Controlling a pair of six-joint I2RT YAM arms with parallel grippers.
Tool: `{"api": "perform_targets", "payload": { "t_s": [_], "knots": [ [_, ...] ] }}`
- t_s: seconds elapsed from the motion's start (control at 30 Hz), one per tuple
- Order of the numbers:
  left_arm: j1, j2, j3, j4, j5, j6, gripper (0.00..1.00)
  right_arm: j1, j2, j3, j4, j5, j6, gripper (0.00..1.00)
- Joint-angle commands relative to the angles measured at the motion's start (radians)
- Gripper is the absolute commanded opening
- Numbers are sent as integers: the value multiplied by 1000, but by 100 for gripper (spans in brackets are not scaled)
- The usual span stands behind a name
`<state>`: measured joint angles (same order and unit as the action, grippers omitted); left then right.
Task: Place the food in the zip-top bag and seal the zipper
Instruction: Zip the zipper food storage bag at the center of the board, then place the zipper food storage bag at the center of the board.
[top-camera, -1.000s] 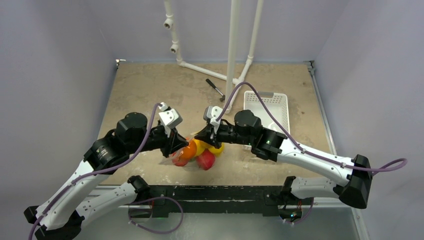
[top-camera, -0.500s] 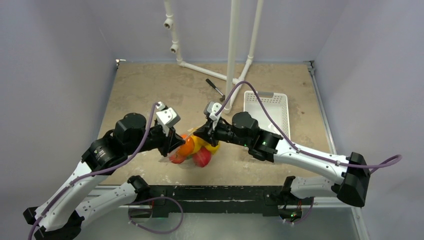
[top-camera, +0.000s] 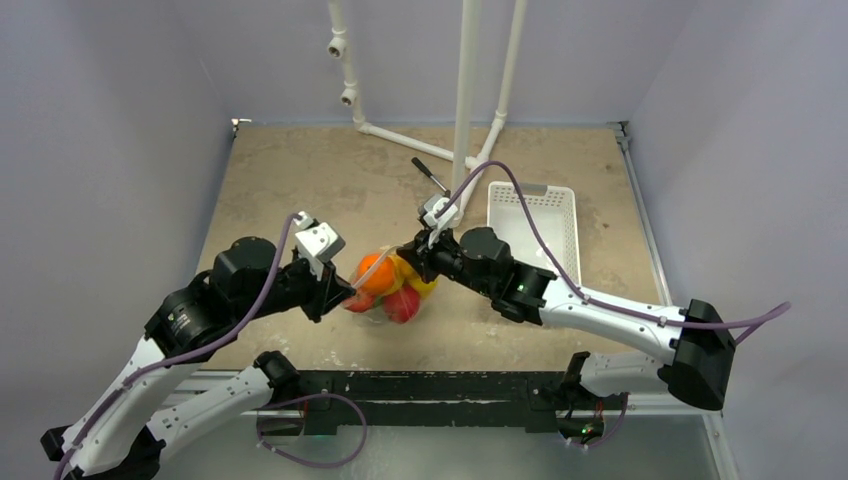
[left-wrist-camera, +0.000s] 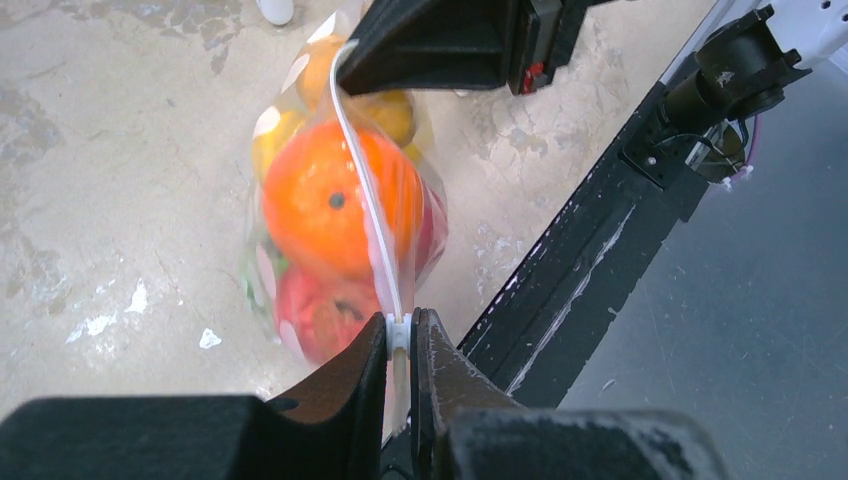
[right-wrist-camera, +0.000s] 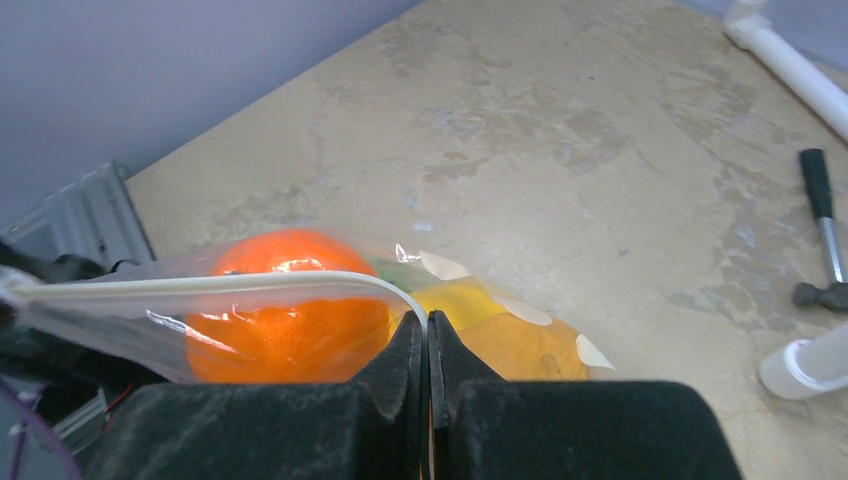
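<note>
The clear zip-top bag (top-camera: 388, 290) hangs between my two grippers, full of food: an orange (left-wrist-camera: 340, 205), red apples (left-wrist-camera: 320, 315) and yellow pieces (right-wrist-camera: 520, 345). The whitish zipper (left-wrist-camera: 365, 200) runs taut across its mouth. My left gripper (left-wrist-camera: 400, 335) is shut on the white slider at the near end of the zipper. My right gripper (right-wrist-camera: 428, 335) is shut on the far end of the zipper (right-wrist-camera: 200, 287). In the top view the left gripper (top-camera: 345, 290) and right gripper (top-camera: 408, 252) flank the bag above the table.
A white tray (top-camera: 535, 225) stands behind the right arm. A small hammer (top-camera: 430, 178) lies by the white pipe frame (top-camera: 465, 100) at the back. The black front rail (top-camera: 420, 385) runs along the near table edge.
The left gripper has drawn back to the left along the zipper while the right gripper moved a little back. The bag is stretched wider.
</note>
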<state>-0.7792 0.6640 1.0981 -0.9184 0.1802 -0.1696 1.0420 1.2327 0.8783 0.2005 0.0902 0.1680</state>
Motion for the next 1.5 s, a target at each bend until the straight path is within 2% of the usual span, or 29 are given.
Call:
{"api": "perform_targets", "payload": {
  "t_s": [0.0,0.2,0.4,0.47,0.63,0.9,1.2,1.47],
  "knots": [
    [-3,-31,59,-60,-8,-37,0,-41,-12,-10,63,174,27,0],
    [-3,-60,62,-100,-73,-55,0,-54,-36,-46,85,210,38,0],
    [-3,-42,54,-67,-72,-61,0,-57,-50,-54,100,147,27,0],
    [-3,-30,52,-49,-72,-61,5,-57,-61,-58,100,122,15,0],
    [-3,-2,54,-23,-103,-46,26,-57,-93,-67,105,81,-26,0],
    [-3,34,94,51,-109,-14,48,-57,-122,-48,54,15,-80,0],
    [-4,87,116,138,-27,79,56,-54,-148,-7,-4,-88,-158,0],
    [-3,121,99,197,111,144,60,-51,-186,34,-56,-301,-251,0]
  ]
}}
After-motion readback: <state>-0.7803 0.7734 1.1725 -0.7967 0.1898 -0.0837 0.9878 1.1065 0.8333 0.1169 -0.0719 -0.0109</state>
